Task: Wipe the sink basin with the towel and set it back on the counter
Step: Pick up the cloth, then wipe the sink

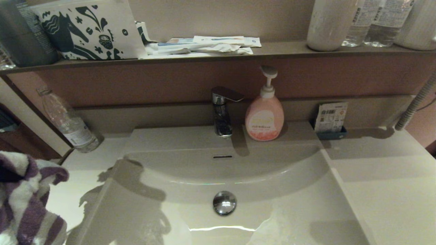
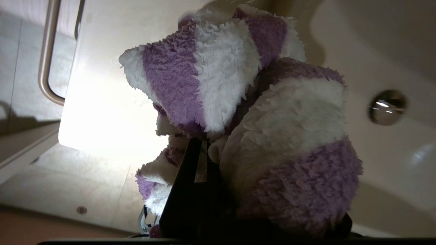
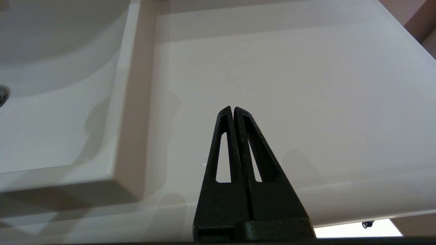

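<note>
- Head view: the towel [image 1: 27,200] hangs bunched at about 8 o'clock, held up over the counter [image 1: 385,190] just left of the sink basin [image 1: 293,217], whose drain plug [image 1: 224,202] sits near 6 o'clock.
- In the left wrist view the left gripper [image 2: 201,160] is clamped on the towel: the dark fingers [image 2: 185,190] disappear into the striped folds, which spill over and around them.
- The right gripper [image 3: 233,112] hovers over the bare counter on the basin's right side, its jaws pressed together and holding nothing (it looks parked).
- The towel reads as light, soft terry that will drape and fold instead of keeping a shape; nothing about it looks fragile or slippery.
- A pinch through a thick bunch near its middle, as now, seems the best hold, leaving loose cloth below to drag across the basin.
- At 12 o'clock stand the faucet [image 1: 221,112] and a pink soap pump [image 1: 264,115], which a sweep near the back wall should avoid.
</note>
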Motion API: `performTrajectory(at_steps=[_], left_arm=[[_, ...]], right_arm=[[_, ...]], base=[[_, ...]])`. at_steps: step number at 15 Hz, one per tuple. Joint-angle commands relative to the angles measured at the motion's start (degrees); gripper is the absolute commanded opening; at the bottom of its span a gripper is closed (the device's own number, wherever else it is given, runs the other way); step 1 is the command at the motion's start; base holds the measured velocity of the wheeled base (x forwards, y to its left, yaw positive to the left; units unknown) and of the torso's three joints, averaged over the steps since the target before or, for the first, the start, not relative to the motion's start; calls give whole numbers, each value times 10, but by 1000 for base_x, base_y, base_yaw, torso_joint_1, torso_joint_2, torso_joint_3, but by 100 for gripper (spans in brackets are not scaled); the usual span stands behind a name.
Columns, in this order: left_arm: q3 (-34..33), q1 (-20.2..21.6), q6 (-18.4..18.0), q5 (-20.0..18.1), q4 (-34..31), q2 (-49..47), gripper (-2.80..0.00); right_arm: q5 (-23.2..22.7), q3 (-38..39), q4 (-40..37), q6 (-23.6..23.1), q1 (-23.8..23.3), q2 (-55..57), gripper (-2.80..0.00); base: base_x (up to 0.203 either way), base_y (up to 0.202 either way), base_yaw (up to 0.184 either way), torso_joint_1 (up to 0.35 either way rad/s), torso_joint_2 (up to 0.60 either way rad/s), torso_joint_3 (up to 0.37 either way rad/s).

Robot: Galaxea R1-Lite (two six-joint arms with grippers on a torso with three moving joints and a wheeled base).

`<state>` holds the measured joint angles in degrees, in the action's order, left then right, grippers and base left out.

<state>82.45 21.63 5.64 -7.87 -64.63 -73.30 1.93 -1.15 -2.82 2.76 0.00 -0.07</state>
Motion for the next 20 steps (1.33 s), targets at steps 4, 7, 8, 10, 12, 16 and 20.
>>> performTrajectory(at_steps=[4,7,8,10,12,16,20], left_arm=[[158,-75,6,-8,-110,30,-280],[140,-120,29,-14,-111,30,-280],[116,-145,46,-17,-102,32,-280],[29,-181,82,-17,-35,48,-280],[-46,-234,127,-1,69,68,-280],[-94,-377,233,89,170,58,-280],[-160,-487,306,188,232,12,-280]], right_arm=[[0,0,0,0,0,1,-280],[0,0,-1,0,0,1,-280],[0,0,0,0,0,1,-280],[0,0,0,0,0,1,-280],[0,0,0,0,0,1,-280],[0,0,-1,0,0,1,-280],[0,0,0,0,0,1,-280]], base=[[0,0,0,0,0,0],[0,0,0,0,0,0],[0,0,0,0,0,0],[0,0,0,0,0,0],[0,0,0,0,0,0],[0,0,0,0,0,0],[0,0,0,0,0,0]])
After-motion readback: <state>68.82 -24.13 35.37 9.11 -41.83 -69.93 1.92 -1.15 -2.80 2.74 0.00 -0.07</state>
